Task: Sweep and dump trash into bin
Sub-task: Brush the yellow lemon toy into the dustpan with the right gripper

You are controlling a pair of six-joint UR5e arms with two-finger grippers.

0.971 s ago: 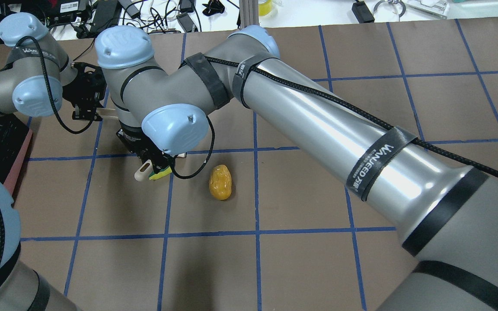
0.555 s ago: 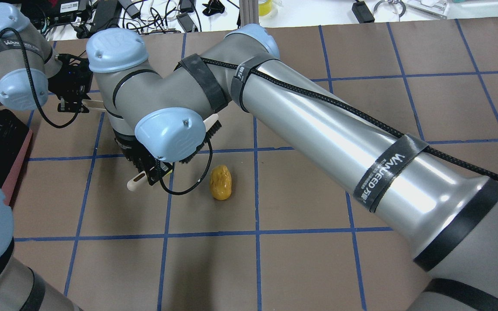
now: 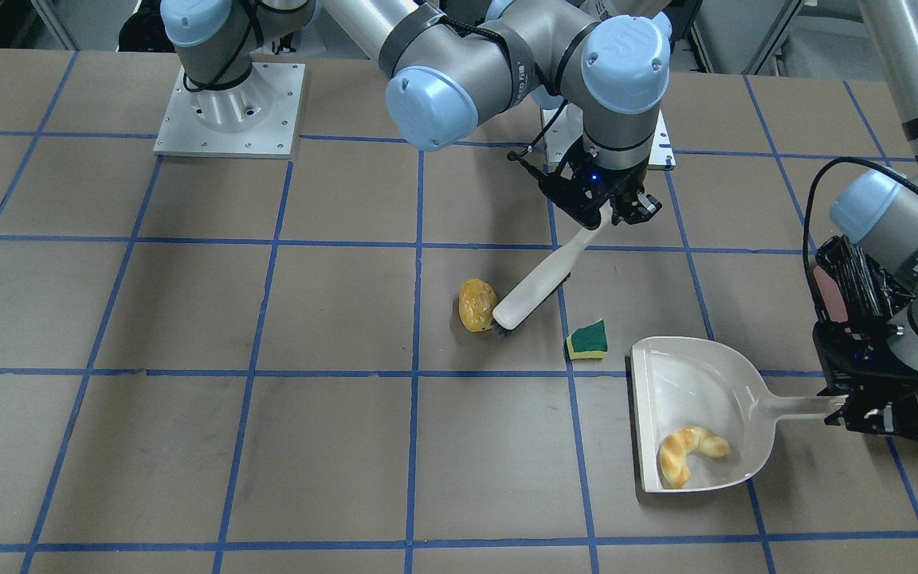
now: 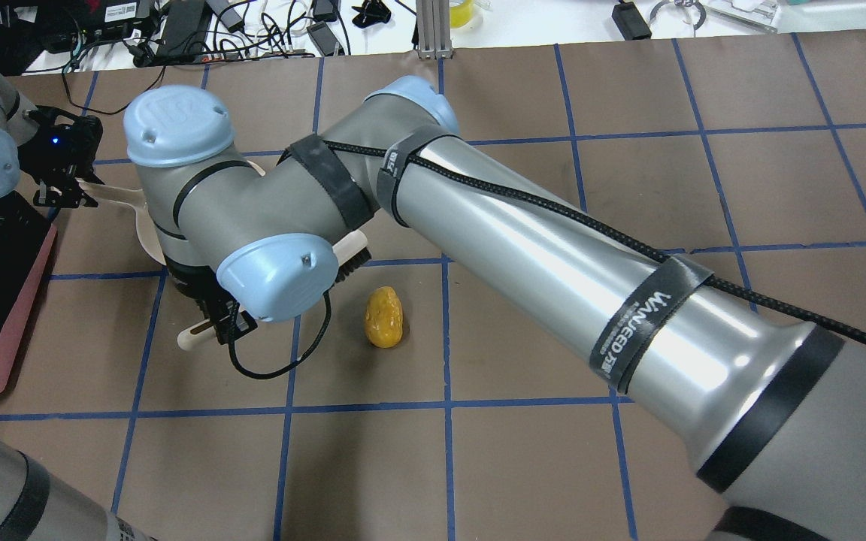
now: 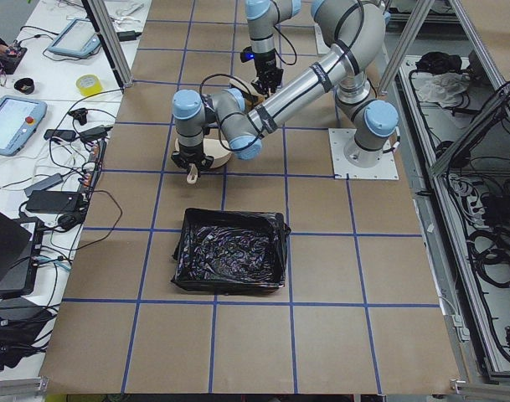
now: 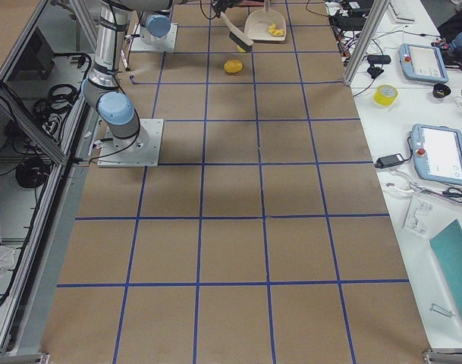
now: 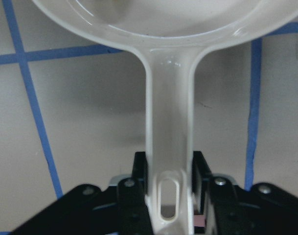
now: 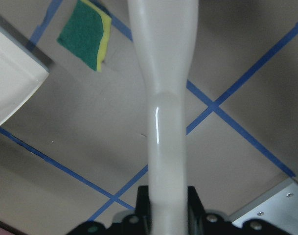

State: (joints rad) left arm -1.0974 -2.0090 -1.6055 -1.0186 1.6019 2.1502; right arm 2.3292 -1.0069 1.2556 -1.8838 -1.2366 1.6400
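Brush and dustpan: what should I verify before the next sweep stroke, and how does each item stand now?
1. The right gripper shut on the brush handle: ok.
2. The left gripper shut on the dustpan handle: ok.
3. The croissant inside the dustpan: ok.
4. The sponge inside the dustpan: not ok, it lies on the table off the pan's open edge.
5. Brush head on the far side of the potato lump from the pan: not ok, it sits on the pan side.
6. The bin open on top: ok.

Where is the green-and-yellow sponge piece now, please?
In the front-facing view the sponge piece lies between the brush and the open side of the dustpan.
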